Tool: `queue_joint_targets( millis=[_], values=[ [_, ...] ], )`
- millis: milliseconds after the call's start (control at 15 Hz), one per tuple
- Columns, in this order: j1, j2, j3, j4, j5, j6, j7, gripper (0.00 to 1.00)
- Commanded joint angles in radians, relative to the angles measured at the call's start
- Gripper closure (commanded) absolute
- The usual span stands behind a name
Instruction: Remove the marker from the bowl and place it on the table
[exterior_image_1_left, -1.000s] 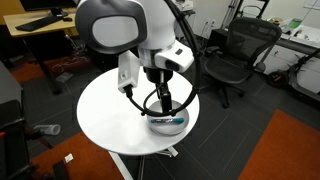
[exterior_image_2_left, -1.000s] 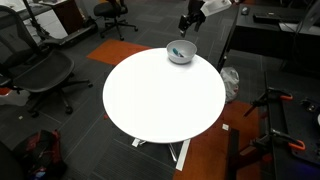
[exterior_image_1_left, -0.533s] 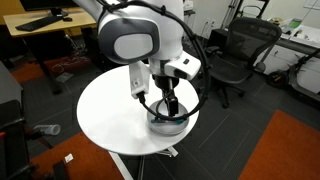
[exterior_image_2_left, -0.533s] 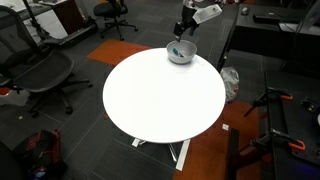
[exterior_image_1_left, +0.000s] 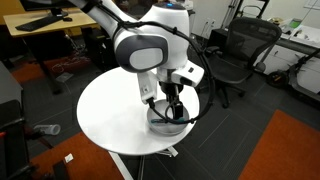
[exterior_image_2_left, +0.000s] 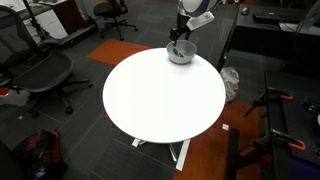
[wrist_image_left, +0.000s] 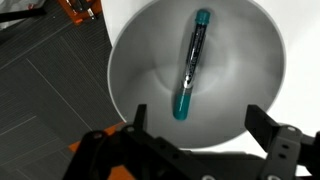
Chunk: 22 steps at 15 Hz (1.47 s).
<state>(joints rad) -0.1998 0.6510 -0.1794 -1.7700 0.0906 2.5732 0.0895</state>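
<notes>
The marker (wrist_image_left: 190, 62), dark with a teal end, lies inside the matte grey bowl (wrist_image_left: 140, 70), pointing toward my gripper in the wrist view. The bowl (exterior_image_1_left: 170, 122) sits near the edge of the round white table (exterior_image_1_left: 110, 115) in both exterior views; it also shows in an exterior view (exterior_image_2_left: 180, 54) on the table (exterior_image_2_left: 160, 95). My gripper (wrist_image_left: 197, 125) is open and empty, its two fingers spread just above the bowl with the marker's teal end between and ahead of them. In an exterior view the gripper (exterior_image_1_left: 171, 108) hangs right over the bowl.
Black office chairs (exterior_image_1_left: 232, 52) stand beyond the table, another (exterior_image_2_left: 40, 75) to its side. Wooden desks (exterior_image_1_left: 40, 30) are further back. The bowl sits close to the table's rim. Orange carpet (exterior_image_1_left: 285, 150) lies on the floor.
The arm has come down and shifted over the bowl; the gripper is now lower, close above the marker. The bowl and marker have not moved.
</notes>
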Motion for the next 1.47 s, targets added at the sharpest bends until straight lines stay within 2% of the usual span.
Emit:
queue_joint_targets(
  millis=[0,1133,1200,1267,1400],
  values=[
    [-0.012,0.050,0.012,0.072,0.013,-0.029,0.028,0.00],
    [0.001,0.178,-0.006,0.148,-0.001,-0.049,0.072,0.00],
    [0.003,0.182,-0.009,0.149,-0.002,-0.048,0.075,0.25],
    [0.002,0.184,-0.009,0.150,-0.002,-0.048,0.074,0.26],
    [0.000,0.189,-0.009,0.151,0.000,-0.047,0.074,0.41]
  ],
)
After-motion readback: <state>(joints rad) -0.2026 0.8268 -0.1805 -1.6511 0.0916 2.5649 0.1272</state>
